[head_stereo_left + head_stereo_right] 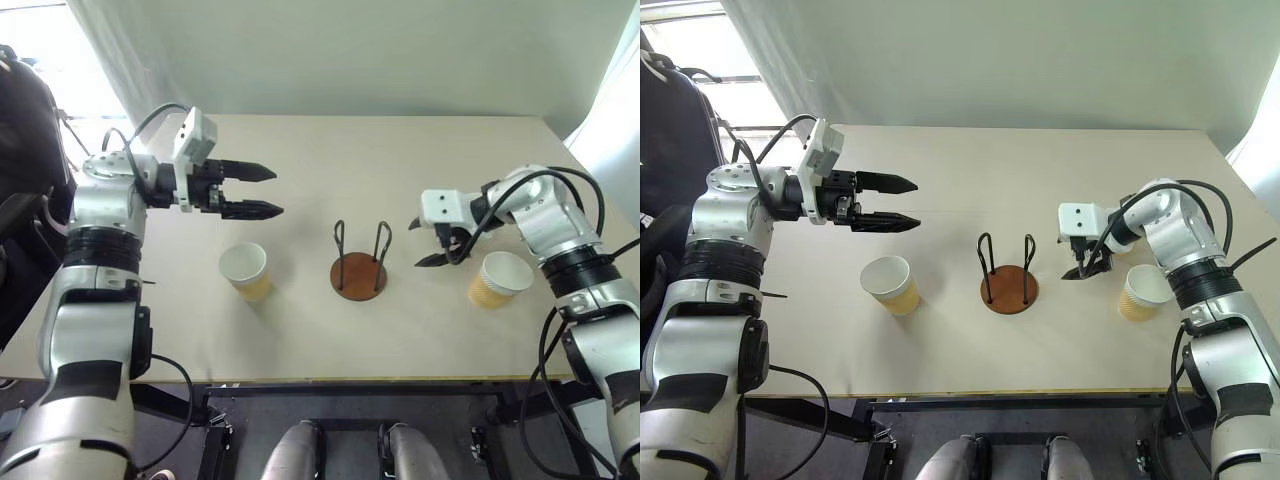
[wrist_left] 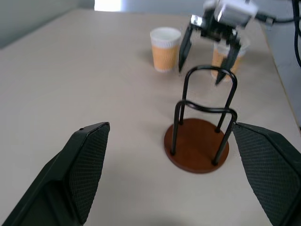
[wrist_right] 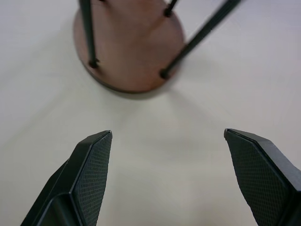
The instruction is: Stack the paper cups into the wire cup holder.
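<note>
Head view: wire cup holder (image 1: 359, 264) stands empty mid-table, paper cups (image 1: 245, 270) either side. Left wrist: left gripper (image 2: 176, 174) spread wide, empty. Right wrist: right gripper (image 3: 174, 176) likewise gaping — next, straddle a cup squarely (don't crush it).

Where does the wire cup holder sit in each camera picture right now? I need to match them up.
Left eye view: wire cup holder at table centre, between the two grippers.
Right eye view: centre, slightly right.
Left wrist view: right of middle, upright.
Right wrist view: its brown base at the top edge.
Shared landmark: the round brown base.
</note>
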Controlling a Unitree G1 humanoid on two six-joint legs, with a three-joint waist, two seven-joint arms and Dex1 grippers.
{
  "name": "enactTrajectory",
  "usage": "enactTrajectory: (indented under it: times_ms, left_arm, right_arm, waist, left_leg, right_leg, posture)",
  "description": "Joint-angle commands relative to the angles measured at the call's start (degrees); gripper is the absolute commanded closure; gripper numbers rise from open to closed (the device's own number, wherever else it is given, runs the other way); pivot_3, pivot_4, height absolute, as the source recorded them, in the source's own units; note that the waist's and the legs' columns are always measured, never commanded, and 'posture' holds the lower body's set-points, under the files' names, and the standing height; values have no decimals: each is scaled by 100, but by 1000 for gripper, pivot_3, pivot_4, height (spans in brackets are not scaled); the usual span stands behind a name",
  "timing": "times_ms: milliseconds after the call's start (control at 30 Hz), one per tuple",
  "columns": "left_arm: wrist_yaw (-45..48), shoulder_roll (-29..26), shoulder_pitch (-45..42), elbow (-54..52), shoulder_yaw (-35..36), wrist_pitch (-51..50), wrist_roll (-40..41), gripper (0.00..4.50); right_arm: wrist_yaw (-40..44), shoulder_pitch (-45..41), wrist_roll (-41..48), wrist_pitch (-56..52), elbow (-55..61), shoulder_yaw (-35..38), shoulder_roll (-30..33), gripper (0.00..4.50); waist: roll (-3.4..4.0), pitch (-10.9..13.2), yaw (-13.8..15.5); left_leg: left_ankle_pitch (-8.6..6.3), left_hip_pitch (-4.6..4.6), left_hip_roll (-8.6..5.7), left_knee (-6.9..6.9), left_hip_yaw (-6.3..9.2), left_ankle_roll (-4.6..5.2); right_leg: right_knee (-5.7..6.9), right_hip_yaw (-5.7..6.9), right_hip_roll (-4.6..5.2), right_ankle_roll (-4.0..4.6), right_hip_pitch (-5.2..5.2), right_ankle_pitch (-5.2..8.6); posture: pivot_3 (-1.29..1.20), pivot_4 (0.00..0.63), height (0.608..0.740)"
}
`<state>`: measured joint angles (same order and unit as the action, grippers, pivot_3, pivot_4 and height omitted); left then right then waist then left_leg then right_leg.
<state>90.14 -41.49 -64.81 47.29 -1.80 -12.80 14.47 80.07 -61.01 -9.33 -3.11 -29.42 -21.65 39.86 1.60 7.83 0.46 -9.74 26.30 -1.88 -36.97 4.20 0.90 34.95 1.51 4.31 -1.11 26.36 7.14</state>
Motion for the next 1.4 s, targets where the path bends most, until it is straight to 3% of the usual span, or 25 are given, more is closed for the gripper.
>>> enactTrajectory:
  times_ms: [33,333,633,800,1100,1400]
  left_arm:
    - [236,-313,-201,-199,-191,100,198,0]
    - [236,-1156,-150,-688,-1275,371,897,0]
    - [236,-1508,-367,-805,-1848,497,1168,0]
    - [236,-1791,-548,-1149,-2246,591,1091,0]
    - [236,-2938,-578,-2076,-3739,1677,415,0]
    - [236,-3176,-217,-2398,-3841,2259,-238,0]
  right_arm:
    - [-126,-178,49,-97,333,267,83,601]
    - [33,-352,200,-204,393,452,289,601]
    - [266,-588,240,-130,420,532,587,601]
    - [430,-526,323,-172,608,603,815,601]
    - [773,-522,422,-185,694,650,1158,601]
    - [936,-553,395,-145,640,652,1205,601]
  waist:
    - [0,0,-3]
    - [0,0,7]
    - [0,0,4]
    - [0,0,-2]
    - [0,0,-44]
    - [0,0,-44]
  left_leg:
    - [0,0,0,0,0,0]
    - [-6,6,0,0,0,-2]
    - [-16,7,-1,0,2,-23]
    - [-17,13,-2,1,2,-16]
    - [-15,9,0,1,3,21]
    - [-20,11,0,1,3,18]
  right_leg:
    - [-1,0,0,0,0,0]
    - [-4,0,0,-5,3,4]
    - [-4,0,0,-2,3,5]
    - [-6,0,0,-4,6,12]
    - [-3,0,-2,-6,8,38]
    - [-1,1,-1,-2,9,41]
  posture:
    - [0,150,740]
    - [0,150,740]
    - [0,150,740]
    - [0,150,740]
    - [0,150,740]
    - [0,150,740]
